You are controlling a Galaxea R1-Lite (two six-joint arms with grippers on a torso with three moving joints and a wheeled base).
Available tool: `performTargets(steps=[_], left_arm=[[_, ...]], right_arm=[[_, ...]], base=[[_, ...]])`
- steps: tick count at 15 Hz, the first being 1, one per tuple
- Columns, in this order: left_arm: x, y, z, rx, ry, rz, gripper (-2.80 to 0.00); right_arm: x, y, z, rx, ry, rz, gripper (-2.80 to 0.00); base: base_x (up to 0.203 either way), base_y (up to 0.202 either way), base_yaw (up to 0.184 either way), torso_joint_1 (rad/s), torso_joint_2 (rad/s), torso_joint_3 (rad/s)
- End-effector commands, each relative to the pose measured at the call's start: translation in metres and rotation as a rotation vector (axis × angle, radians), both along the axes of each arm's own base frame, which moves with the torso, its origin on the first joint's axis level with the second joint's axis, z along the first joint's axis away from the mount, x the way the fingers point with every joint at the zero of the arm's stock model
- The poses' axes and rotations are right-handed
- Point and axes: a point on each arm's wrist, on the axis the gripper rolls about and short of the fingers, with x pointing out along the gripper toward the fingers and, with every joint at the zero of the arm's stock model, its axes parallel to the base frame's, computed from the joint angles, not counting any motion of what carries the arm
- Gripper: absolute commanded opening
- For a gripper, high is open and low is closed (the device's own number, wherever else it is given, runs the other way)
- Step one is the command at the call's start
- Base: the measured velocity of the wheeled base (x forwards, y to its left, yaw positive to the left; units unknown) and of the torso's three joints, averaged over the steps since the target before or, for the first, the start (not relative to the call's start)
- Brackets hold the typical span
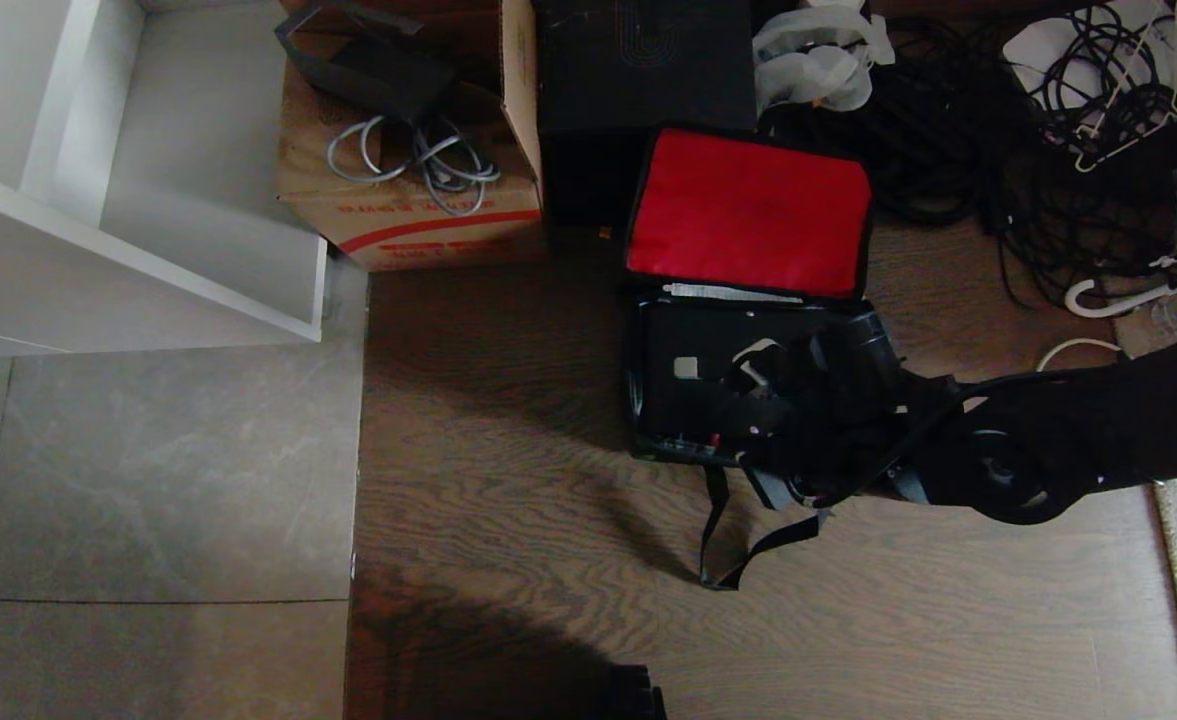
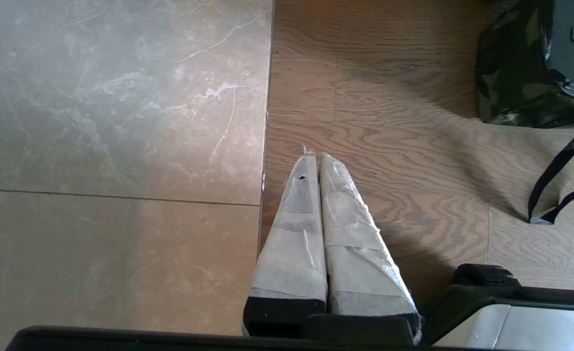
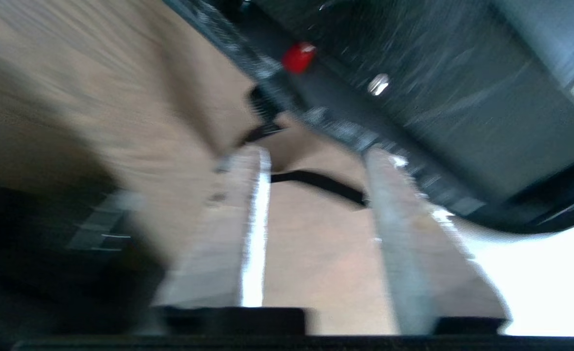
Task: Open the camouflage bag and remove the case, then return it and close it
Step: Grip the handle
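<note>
Camouflage bag (image 1: 748, 330) open on the wooden floor, red lid propped back.
Case (image 1: 708, 385) sits inside; right gripper (image 3: 316, 195), jaws parted and empty, hovers at its near edge; left gripper (image 2: 316, 195), jaws closed, idles aside.

overhead head view, floor-level wrist views

Open wood floor (image 1: 508, 420) left of camouflage bag (image 1: 748, 390), boxes (image 1: 638, 90) behind

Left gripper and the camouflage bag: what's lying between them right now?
Only bare wood floor, as the left wrist view shows. The left gripper is shut and hangs over that floor; the camouflage bag sits apart, its black strap trailing off to one side.
</note>
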Motion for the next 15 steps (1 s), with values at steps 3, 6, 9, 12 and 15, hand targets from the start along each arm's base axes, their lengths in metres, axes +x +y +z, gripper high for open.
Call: performTargets(steps=[3,6,9,12,15], left_arm=[[0.001,0.0,-0.002,0.0,0.007,0.0,-2.8],[0.001,0.0,-0.002,0.0,0.008,0.001,-2.8],[0.001,0.0,-0.002,0.0,0.007,0.001,-2.8],[0.001,0.0,-0.002,0.0,0.007,0.001,-2.8],[0.001,0.0,-0.002,0.0,0.007,0.001,-2.8]], right_arm=[[0.018,0.008,-0.003,-0.329,-0.244,0.18,0.0],[0.036,0.003,0.002,-0.659,-0.462,0.185,0.0],[0.054,-0.001,-0.005,-0.892,-0.615,0.149,0.0],[0.061,-0.002,-0.024,-0.984,-0.619,0.162,0.0],[0.051,-0.007,-0.023,-0.989,-0.593,0.149,0.0]], base=[[0.0,0.0,0.0,0.0,0.0,0.0],[0.0,0.0,0.0,0.0,0.0,0.0],[0.0,0.0,0.0,0.0,0.0,0.0],[0.0,0.0,0.0,0.0,0.0,0.0],[0.0,0.0,0.0,0.0,0.0,0.0]])
